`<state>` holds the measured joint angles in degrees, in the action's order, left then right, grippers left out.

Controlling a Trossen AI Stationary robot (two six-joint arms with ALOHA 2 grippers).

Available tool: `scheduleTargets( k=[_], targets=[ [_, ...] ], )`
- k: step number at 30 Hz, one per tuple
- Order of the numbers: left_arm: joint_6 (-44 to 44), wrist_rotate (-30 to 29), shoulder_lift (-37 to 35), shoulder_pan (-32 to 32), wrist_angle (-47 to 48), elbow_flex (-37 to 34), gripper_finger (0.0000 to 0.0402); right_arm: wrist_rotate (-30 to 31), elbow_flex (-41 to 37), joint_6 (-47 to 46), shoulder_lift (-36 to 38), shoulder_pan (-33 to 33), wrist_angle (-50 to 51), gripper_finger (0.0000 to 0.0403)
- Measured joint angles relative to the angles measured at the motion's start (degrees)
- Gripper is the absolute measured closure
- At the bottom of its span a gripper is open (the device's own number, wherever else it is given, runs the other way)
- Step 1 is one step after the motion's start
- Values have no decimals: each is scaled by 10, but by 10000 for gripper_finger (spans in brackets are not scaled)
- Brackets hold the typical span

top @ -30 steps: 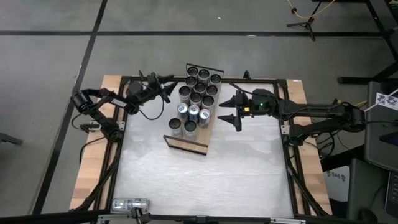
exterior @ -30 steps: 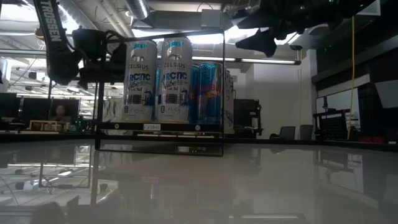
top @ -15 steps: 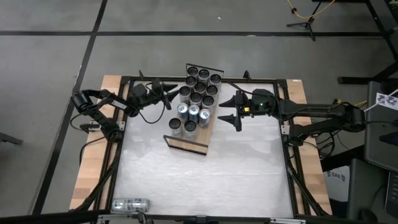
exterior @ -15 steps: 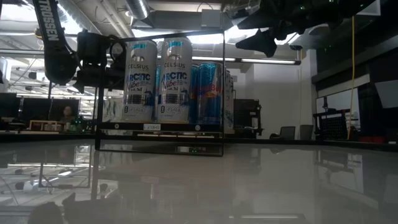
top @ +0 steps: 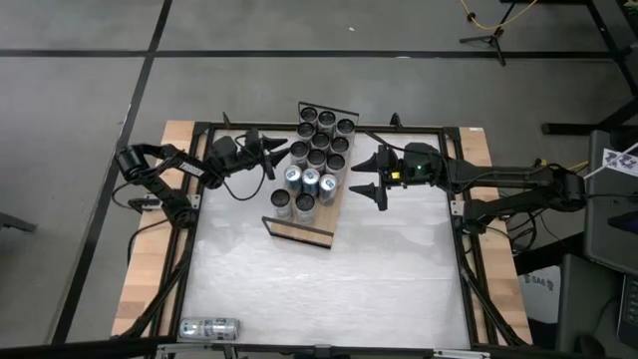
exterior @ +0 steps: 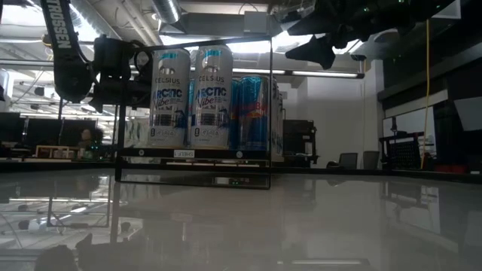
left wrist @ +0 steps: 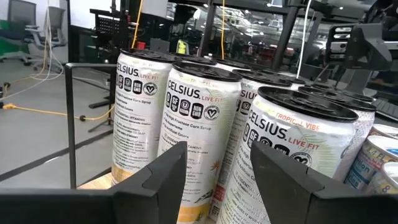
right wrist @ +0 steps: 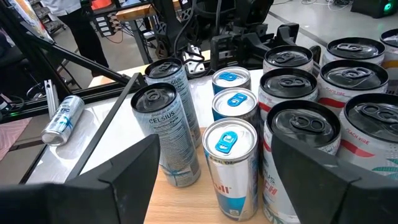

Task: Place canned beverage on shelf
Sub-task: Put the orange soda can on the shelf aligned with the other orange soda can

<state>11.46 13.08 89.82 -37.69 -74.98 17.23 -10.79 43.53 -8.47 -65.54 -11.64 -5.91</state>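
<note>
Shelf [top: 299, 230] with its crowd of upright cans [top: 317, 158] sits slanted near the table's [top: 329, 289] far edge.
Left gripper [top: 275, 157] hangs just beside the cans at the shelf's left long edge, fingers narrowly parted, holding nothing; right gripper [top: 367, 176] waits off the right edge, fingers wide. 1 loose can [top: 208, 327] lies at the table's near-left corner.

From above, the light is soft and even, and the white surface [top: 329, 279] looks bright with only faint shadows. The low view is dim; bright ceiling lights [exterior: 218, 36] shine from behind, so the cans [exterior: 192, 98] look dark, and the surface mirrors them. The wrist views are sharp and well lit.
</note>
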Motion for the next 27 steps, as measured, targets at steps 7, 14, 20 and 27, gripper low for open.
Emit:
scheduleTargets(
  k=[7, 14, 20, 27],
  targets=[
    [7, 1, 0, 0, 2, 0, 223, 0, 0, 0, 0, 0, 0, 100],
    [20, 11, 0, 0, 17, 0, 223, 0, 0, 0, 0, 0, 0, 100],
    [33, -11, 0, -1, 10, 0, 223, 0, 0, 0, 0, 0, 0, 100],
    [32, -15, -41, -3, 10, 0, 223, 0, 0, 0, 0, 0, 0, 100]
  ],
)
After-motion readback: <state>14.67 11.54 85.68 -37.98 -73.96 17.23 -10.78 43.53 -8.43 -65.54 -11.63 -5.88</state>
